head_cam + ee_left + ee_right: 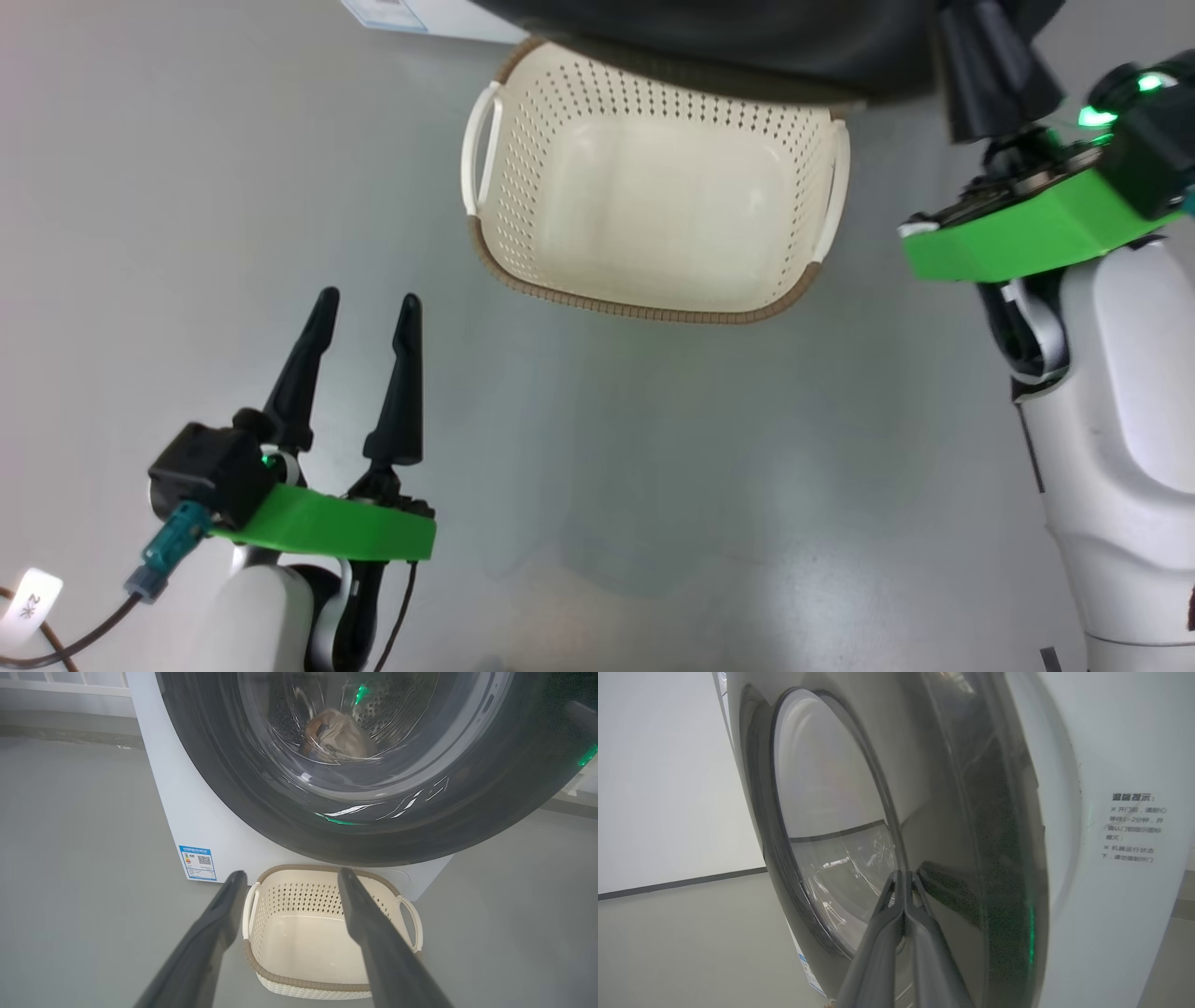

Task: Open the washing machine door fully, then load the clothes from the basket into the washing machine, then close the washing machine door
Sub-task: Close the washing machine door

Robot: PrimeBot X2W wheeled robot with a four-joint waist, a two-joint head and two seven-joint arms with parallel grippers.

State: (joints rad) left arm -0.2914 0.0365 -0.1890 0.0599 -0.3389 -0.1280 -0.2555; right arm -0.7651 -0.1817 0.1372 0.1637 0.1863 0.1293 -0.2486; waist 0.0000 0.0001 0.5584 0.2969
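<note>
- my left gripper [368, 301]: two long tapered black fingers, green mount plate [327, 534], white forearm [252, 616]
- teal connector [170, 551], dark cable [84, 639], white tag [30, 607]
- my right wrist: green plate [1018, 238], green LED [1097, 117]

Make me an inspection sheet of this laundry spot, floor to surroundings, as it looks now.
Surface: grey floor, smooth.
Job's things: basket empty, before the washing machine; washing machine door partly open; clothes behind its glass.
Clutter: nothing seen.
Hands: left hand open, above floor beside basket; right hand shut, tips at door's face.
Cables: teal-plugged cable at left wrist.
Surroundings: white wall; blue label, warning sticker on machine.
</note>
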